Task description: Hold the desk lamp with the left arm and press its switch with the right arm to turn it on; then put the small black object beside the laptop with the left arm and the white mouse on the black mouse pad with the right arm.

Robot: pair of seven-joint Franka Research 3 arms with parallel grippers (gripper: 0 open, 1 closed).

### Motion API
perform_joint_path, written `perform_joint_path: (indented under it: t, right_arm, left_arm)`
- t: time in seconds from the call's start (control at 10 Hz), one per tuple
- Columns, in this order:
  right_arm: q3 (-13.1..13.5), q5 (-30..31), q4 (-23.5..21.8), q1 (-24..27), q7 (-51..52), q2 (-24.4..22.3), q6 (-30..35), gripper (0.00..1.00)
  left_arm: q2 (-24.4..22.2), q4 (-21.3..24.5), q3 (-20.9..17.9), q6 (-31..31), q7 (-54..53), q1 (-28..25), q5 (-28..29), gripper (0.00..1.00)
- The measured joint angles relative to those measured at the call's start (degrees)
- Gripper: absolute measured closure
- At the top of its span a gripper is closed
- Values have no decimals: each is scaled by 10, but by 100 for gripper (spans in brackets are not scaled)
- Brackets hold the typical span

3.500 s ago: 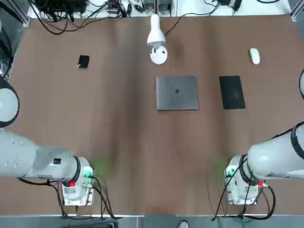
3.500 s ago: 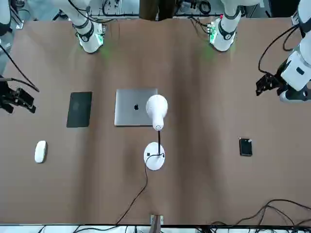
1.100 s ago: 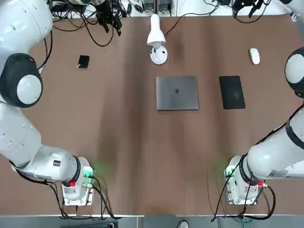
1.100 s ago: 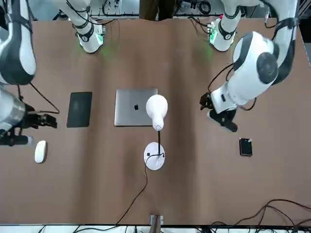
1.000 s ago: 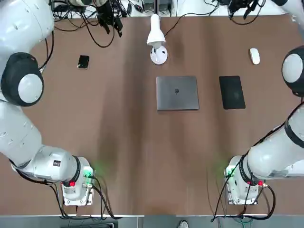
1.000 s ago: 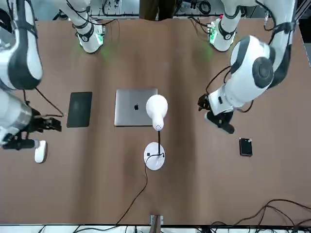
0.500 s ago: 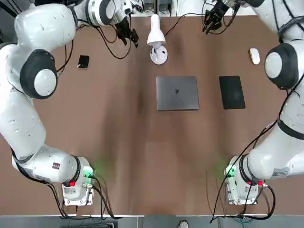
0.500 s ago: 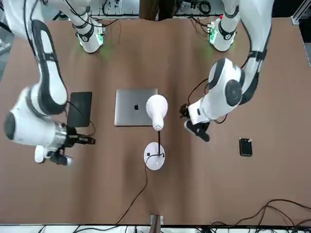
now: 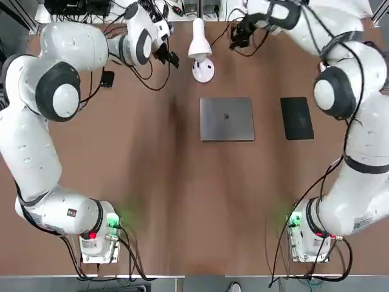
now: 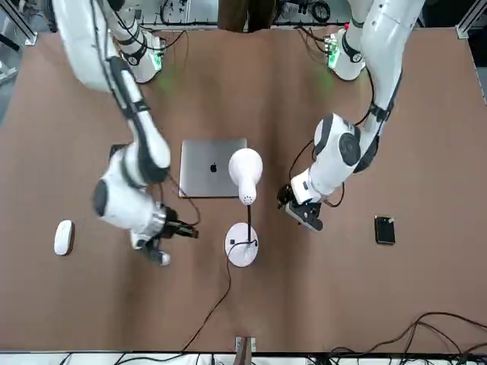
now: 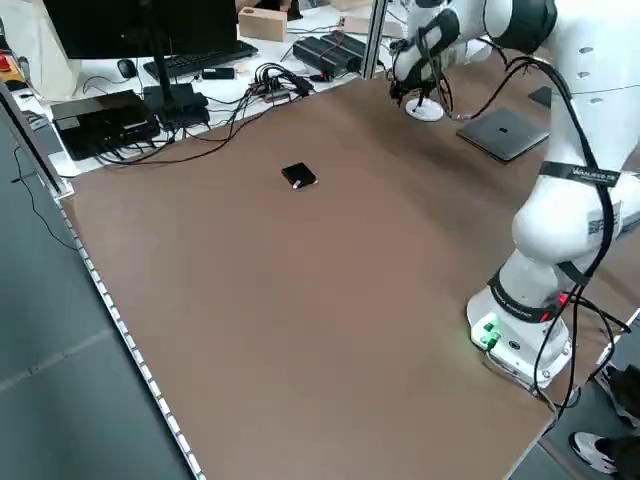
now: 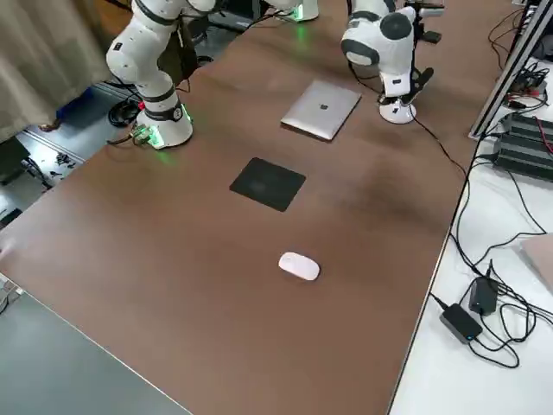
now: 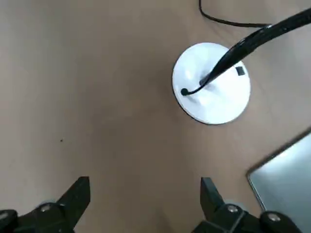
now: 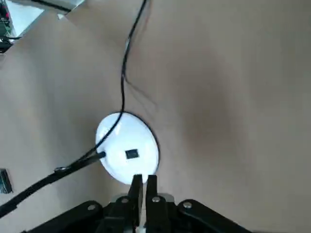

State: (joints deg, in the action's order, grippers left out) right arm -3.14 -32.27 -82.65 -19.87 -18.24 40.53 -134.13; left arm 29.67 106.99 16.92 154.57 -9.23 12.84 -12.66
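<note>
Near the table's far edge, our wide-open left gripper (image 13: 141, 204) faced the white round-based desk lamp (image 13: 212, 90), while our right gripper (image 14: 142, 187), fingers nearly closed, hung well above and away from its small dark switch (image 14: 131, 154).

— What is sitting on the surface (image 9: 152, 182)?
— One desk lamp (image 9: 201, 55), one laptop (image 9: 227, 118), one black mouse pad (image 9: 296, 118), one white mouse (image 12: 299, 265), one small black object (image 10: 384, 230).
— Arms?
— Two are reaching in.

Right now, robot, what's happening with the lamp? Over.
Left gripper open beside the white round lamp base, not touching. Right gripper shut, well above and away from the small dark switch. White mouse and small black object untouched. Nothing in the way.
</note>
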Motion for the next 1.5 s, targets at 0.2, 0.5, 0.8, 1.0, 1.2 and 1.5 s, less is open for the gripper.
perform_joint_path:
  t: [0.2,0.5,0.8,1.0,1.2,1.5]
  right_arm:
    - [1,0,30,-31,3,45,-77,99]
    - [3,0,77,-55,65,95,-143,99]
    - [6,1,86,-55,102,112,-142,99]
    - [6,1,86,-63,110,125,-141,99]
    - [6,1,86,-68,110,127,-139,99]
    - [5,1,86,-74,110,127,-133,99]
  left_arm:
    - [1,1,18,34,1,-9,-20,0]
    - [50,11,29,175,3,18,-28,2]
    - [100,-20,30,249,20,50,-30,8]
    - [124,-67,29,249,29,65,-30,11]
    - [157,-95,22,263,30,85,-30,15]
    - [186,-114,-39,301,30,138,-30,22]
